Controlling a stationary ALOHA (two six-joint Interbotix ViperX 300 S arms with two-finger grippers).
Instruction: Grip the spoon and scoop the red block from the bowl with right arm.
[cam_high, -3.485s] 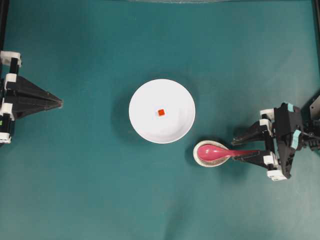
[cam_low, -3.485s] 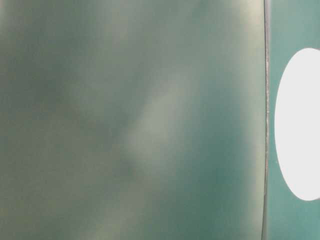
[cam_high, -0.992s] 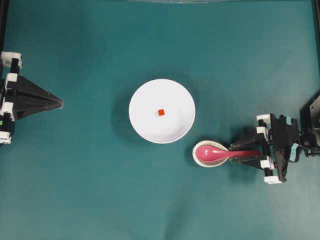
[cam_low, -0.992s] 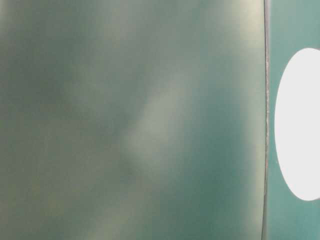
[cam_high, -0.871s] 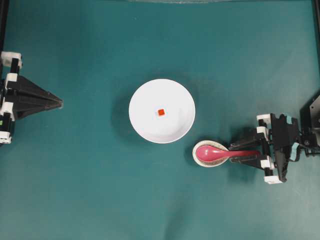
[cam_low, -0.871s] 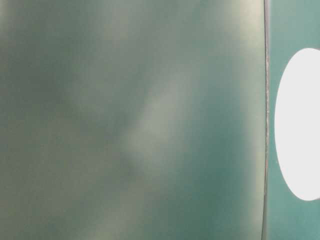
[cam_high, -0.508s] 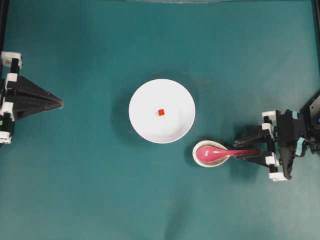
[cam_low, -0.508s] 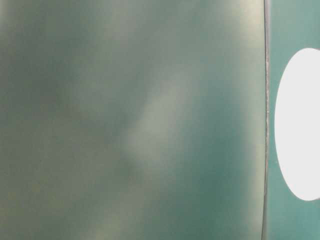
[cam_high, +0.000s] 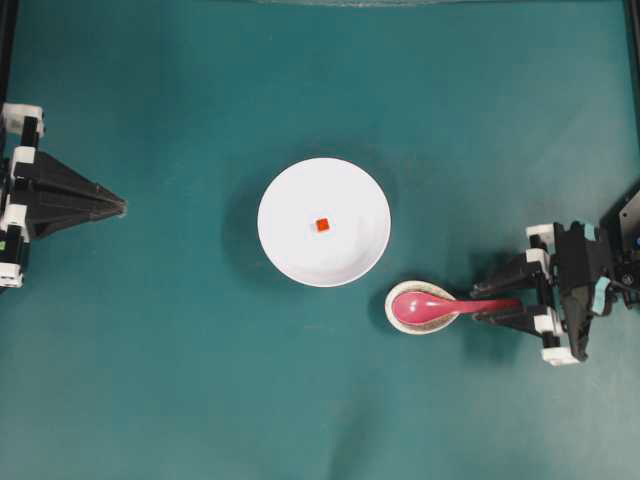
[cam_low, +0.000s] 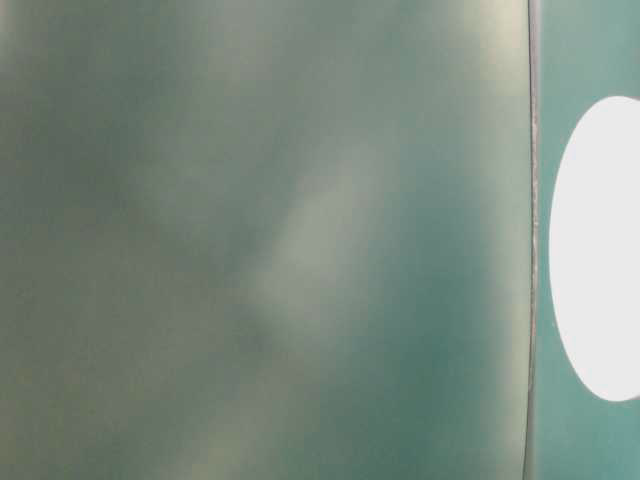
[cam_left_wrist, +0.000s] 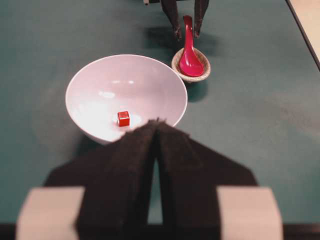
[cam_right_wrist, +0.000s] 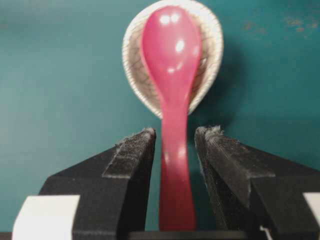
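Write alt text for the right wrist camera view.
The right tool stands open around the handle of a glossy pink-red spoon, its scoop resting in a small speckled beige spoon rest on a teal table.

Right arm (cam_high: 600, 285) reaches in from right edge, wrist angled down. Right claw (cam_high: 478, 302) spread, fingers (cam_right_wrist: 131, 150) flanking spoon handle (cam_right_wrist: 176, 165) with gaps either side, no contact visible. Left claw (cam_high: 120, 207) at left edge, fingers pressed together, level, pointing toward centre.
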